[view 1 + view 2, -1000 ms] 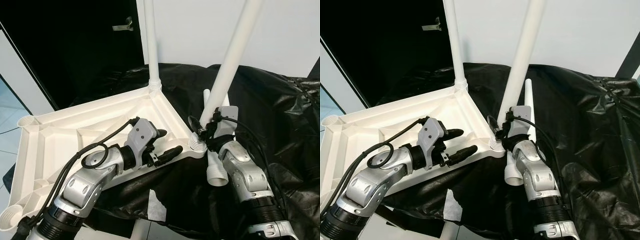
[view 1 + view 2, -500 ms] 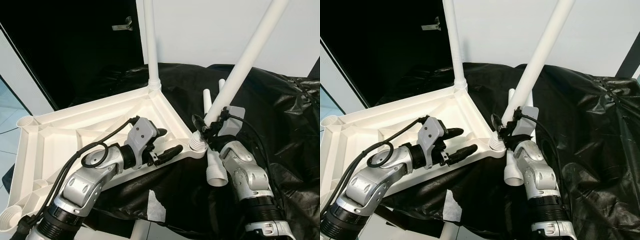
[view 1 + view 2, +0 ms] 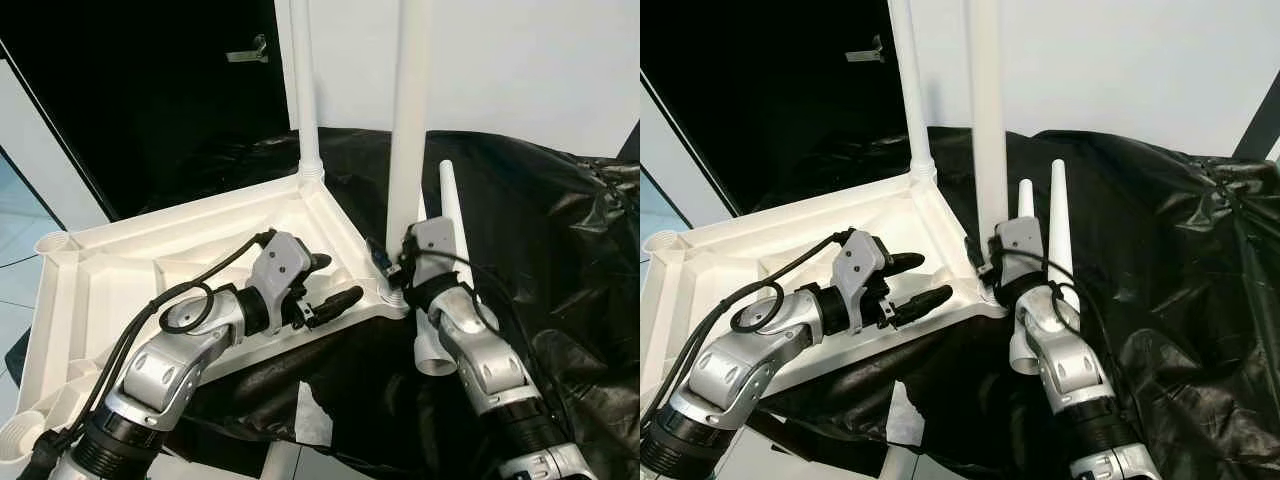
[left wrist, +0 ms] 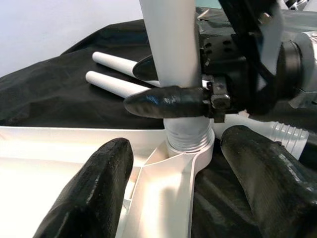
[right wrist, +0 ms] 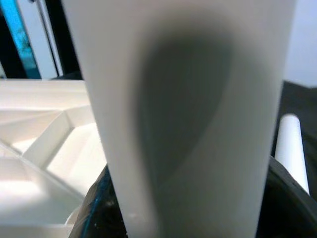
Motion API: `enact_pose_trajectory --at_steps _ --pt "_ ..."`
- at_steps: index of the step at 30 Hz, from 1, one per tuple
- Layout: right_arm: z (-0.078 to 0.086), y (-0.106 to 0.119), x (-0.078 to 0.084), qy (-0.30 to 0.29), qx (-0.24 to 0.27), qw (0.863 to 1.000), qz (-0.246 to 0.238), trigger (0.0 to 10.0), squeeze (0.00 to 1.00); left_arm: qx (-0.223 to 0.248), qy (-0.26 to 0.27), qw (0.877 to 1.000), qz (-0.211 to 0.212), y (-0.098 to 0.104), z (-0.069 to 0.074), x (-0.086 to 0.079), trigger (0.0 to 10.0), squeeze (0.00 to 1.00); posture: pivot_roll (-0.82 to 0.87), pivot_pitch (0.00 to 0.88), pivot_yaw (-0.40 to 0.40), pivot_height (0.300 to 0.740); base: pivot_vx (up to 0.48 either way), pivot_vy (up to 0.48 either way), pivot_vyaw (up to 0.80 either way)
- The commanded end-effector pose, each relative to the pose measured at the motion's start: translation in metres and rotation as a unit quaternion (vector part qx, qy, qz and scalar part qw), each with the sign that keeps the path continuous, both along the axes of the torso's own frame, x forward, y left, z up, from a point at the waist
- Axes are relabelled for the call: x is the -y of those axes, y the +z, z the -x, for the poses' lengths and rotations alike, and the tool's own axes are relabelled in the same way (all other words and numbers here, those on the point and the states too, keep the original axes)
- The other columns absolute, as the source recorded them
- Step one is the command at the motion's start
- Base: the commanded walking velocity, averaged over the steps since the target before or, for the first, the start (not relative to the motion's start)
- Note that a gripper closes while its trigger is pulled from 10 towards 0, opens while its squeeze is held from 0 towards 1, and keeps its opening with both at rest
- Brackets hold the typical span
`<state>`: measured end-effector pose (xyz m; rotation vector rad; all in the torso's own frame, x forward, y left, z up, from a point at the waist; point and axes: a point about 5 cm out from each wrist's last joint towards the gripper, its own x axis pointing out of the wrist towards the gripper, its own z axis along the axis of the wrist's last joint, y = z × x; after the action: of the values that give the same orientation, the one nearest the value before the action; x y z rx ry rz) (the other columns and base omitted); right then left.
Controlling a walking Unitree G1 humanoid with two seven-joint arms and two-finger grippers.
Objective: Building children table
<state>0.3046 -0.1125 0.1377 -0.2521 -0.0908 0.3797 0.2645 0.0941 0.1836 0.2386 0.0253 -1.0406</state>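
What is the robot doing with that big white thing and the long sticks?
It is building a little table, which lies upside down on a black sheet. One white leg already stands in the far corner. The right gripper has its jaws shut around a second leg, held upright in the near corner socket. The left gripper waits beside it, jaws open, over the table's edge. Two more legs lie on the sheet.
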Motion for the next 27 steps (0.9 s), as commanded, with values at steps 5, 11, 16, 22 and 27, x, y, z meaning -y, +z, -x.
enact_pose_trajectory --at_steps 5,11,16,22,27 --pt "0.016 -0.047 0.010 0.002 -0.069 0.997 0.041 10.0 0.00 0.003 -0.021 1.000 -0.009 0.003 0.001 -0.002 10.0 0.00 0.02 0.000 0.048 0.740 0.000 0.000 0.00" --pt "0.018 -0.046 0.010 0.005 -0.057 0.998 0.011 10.0 0.00 0.004 -0.023 1.000 -0.010 0.004 0.001 -0.002 10.0 0.00 0.02 0.000 0.050 0.740 0.000 0.000 0.00" --pt "0.017 -0.052 0.011 -0.009 -0.096 0.995 -0.037 10.0 0.00 0.005 -0.023 1.000 -0.011 0.004 0.001 -0.002 10.0 0.00 0.02 0.000 0.049 0.740 0.000 0.000 0.00" --pt "0.011 -0.054 0.015 -0.035 -0.149 0.985 -0.076 10.0 0.00 0.006 -0.023 1.000 -0.011 0.005 0.001 -0.002 10.0 0.00 0.03 0.000 0.051 0.740 0.000 0.000 0.00" --pt "0.005 -0.051 0.017 -0.045 -0.179 0.979 -0.091 10.0 0.00 0.007 -0.025 1.000 -0.011 0.005 0.002 -0.002 10.0 0.00 0.02 0.000 0.048 0.740 0.000 0.000 0.00"
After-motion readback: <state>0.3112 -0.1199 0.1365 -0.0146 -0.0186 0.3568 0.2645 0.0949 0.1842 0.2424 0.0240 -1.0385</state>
